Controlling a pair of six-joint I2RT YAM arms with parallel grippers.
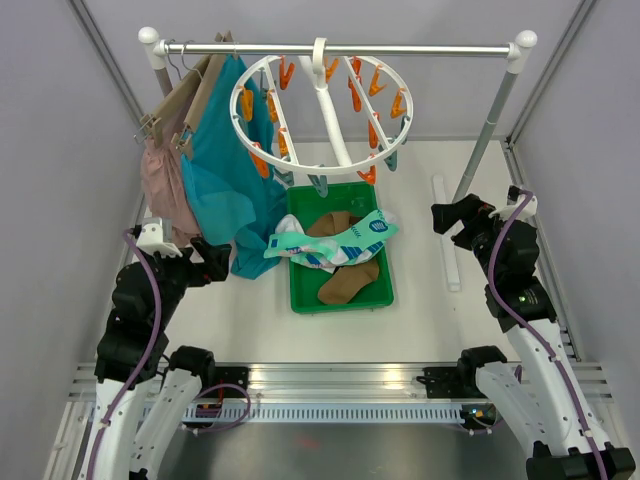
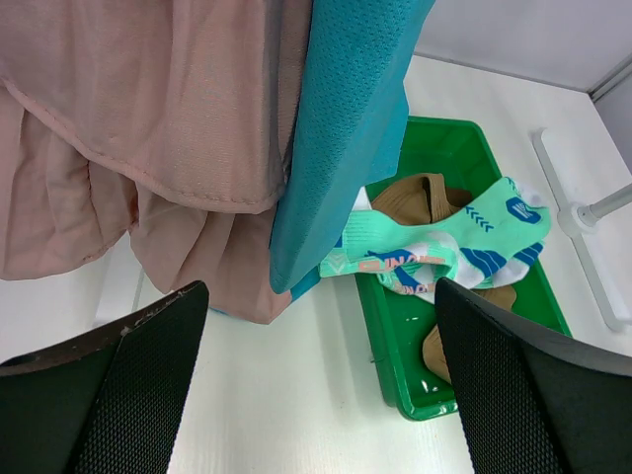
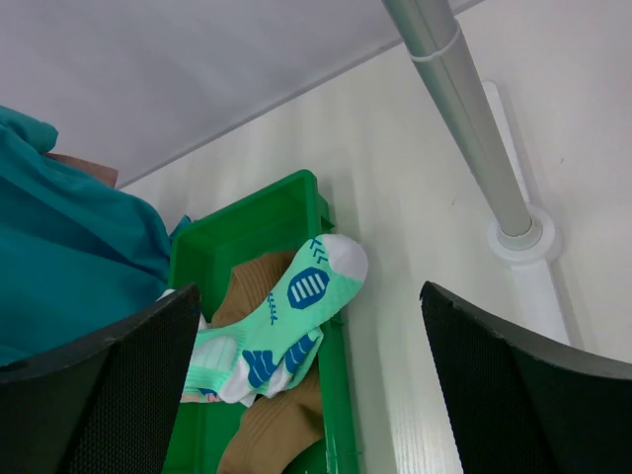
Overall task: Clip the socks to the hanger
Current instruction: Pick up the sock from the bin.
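While your arms stood on either side of the table, the left gripper and the right gripper both had their jaws spread wide and held nothing. You had the socks heaped in the green tray, with the mint-patterned pair draped over the brown ones and across the tray's left rim. The hanger hung from the rail above the tray's far end, just right of the teal garment and the pink garment.

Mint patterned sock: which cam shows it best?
Left wrist: the mint sock lies large and nearly whole across the green tray. Right wrist shows mostly its toe end; top external shows it whole but small.
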